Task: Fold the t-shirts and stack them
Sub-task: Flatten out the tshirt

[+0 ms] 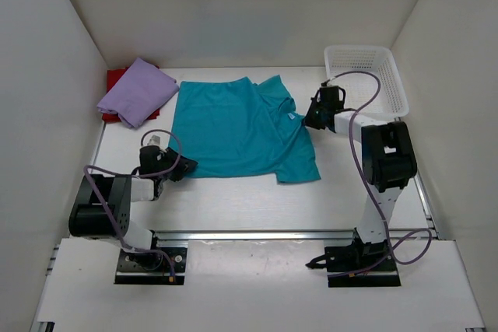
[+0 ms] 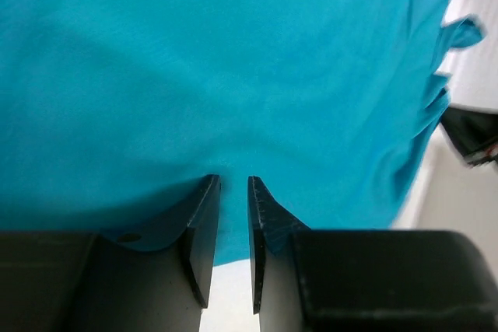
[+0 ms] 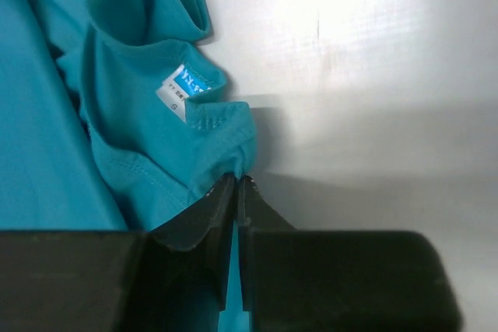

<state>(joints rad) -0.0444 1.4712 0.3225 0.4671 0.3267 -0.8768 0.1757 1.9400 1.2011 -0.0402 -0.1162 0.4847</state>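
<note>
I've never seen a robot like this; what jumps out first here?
A wide teal blue cloth t-shirt lies spread across the middle of the table, its collar edge pinched by the right gripper and the left gripper still part open at its near hem. A folded lavender purple shirt sits on a red shirt in the far left corner.

Neck label on the teal t-shirt, up-left of the fingers of the right gripper: blue-and-white, print illegible.
</note>
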